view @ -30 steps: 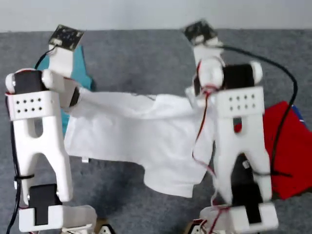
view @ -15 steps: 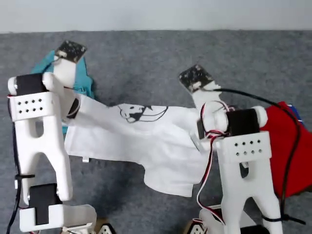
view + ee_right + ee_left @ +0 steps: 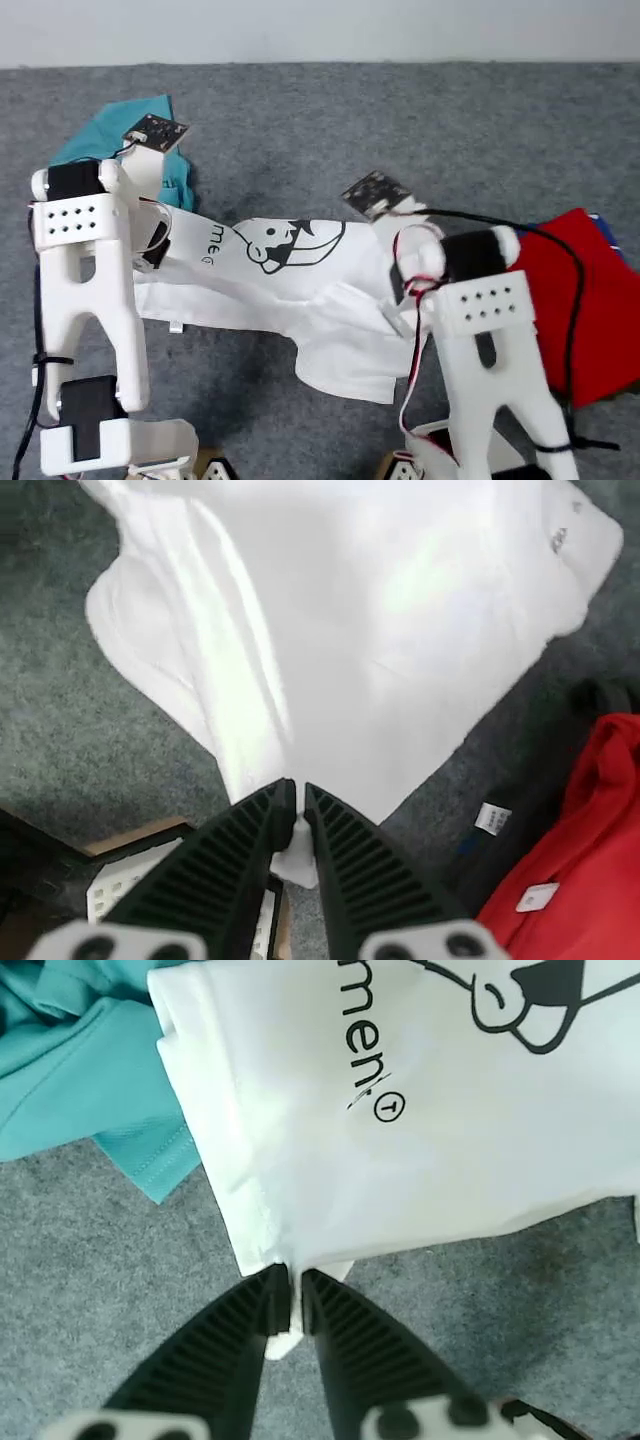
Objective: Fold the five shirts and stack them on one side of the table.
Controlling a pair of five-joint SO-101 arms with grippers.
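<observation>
White printed cotton shirt (image 3: pixel 300 290): spread on the grey carpeted table (image 3: pixel 400 130), spanning from one gripper to the other.
Left gripper (image 3: pixel 293 1278): clamped on that shirt's corner.
Right gripper (image 3: pixel 298 788): clamped on its opposite edge.
Crumpled teal cloth shirt (image 3: pixel 110 130): just beyond the left gripper, touching the white shirt.
Red cloth shirt (image 3: pixel 575 300): beside the right gripper, on its outer side.

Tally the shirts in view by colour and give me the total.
white shirt: 1
teal shirt: 1
red shirt: 1
blue shirt: 1
black shirt: 1
Total: 5 shirts in view
</observation>
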